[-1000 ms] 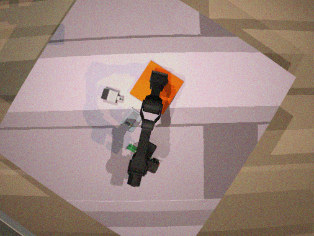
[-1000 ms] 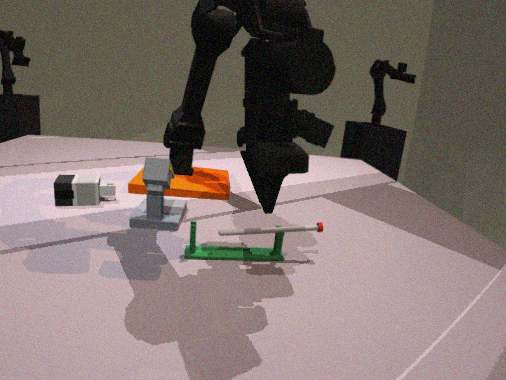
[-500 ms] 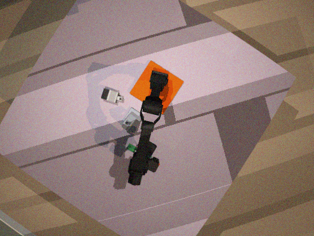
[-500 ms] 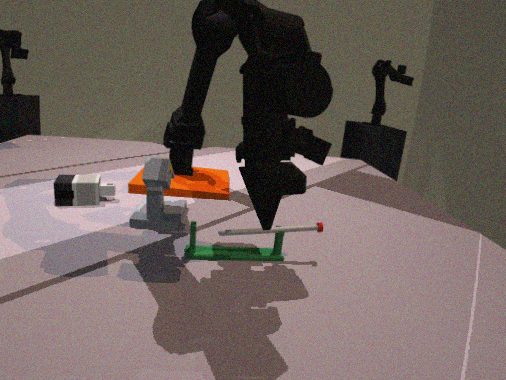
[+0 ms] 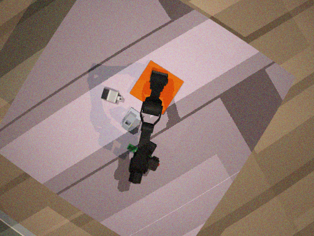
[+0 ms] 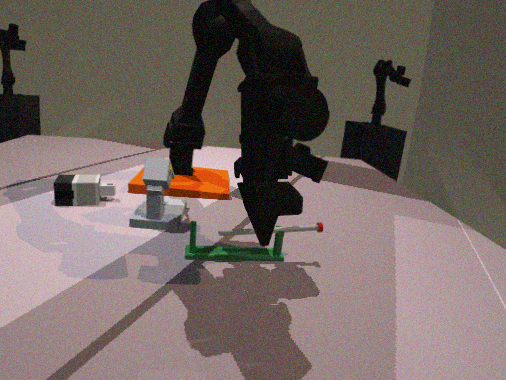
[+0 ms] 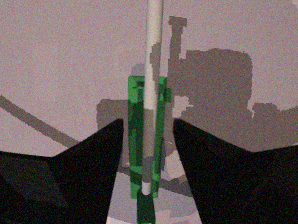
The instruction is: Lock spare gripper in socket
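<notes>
The lock pin (image 6: 302,228) (image 7: 155,30), pale with a red head, lies slightly tilted on the green rack (image 5: 131,148) (image 6: 232,255) (image 7: 133,95). Its head sticks out past the rack's right post in the exterior view, and its tip is short of the left post. My gripper (image 6: 264,243) (image 7: 148,124) is open, fingers pointing down, one on each side of the pin with gaps in the wrist view. The grey mount (image 5: 131,119) (image 6: 157,172) stands upright with no pin or spare gripper seen in its socket. The spare gripper (image 5: 112,95) (image 6: 86,190), white and black, lies beyond the mount.
The orange base plate (image 5: 139,88) (image 6: 215,190) under my arm is behind the mount in the exterior view. The mount stands close to the rack's left end there. Two other dark arms (image 6: 7,75) (image 6: 380,100) stand far in the background.
</notes>
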Action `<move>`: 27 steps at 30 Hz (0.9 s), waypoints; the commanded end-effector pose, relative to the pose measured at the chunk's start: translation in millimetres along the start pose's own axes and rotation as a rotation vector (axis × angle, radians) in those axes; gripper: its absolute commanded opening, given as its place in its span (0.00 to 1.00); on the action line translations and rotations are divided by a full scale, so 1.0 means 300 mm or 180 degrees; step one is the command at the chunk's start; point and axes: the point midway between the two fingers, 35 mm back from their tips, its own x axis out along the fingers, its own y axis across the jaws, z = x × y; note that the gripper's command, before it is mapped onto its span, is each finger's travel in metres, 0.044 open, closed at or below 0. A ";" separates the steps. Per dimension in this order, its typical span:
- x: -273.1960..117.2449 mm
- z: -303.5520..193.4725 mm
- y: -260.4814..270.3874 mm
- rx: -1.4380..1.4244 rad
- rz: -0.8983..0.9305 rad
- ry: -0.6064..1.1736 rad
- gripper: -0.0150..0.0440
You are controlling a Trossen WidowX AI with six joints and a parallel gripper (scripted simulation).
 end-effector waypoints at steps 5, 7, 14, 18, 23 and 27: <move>0.032 -0.005 0.002 0.0008 -0.0004 0.0009 0.56; 0.032 -0.005 0.002 0.0008 -0.0004 0.0009 0.51; 0.032 -0.005 0.002 0.0008 -0.0004 0.0009 0.27; 0.032 -0.005 0.004 0.0008 -0.0004 0.0009 0.25; 0.028 -0.004 0.004 0.0007 -0.0003 0.0008 0.25; 0.006 -0.002 0.004 0.0004 0.0002 0.0004 0.25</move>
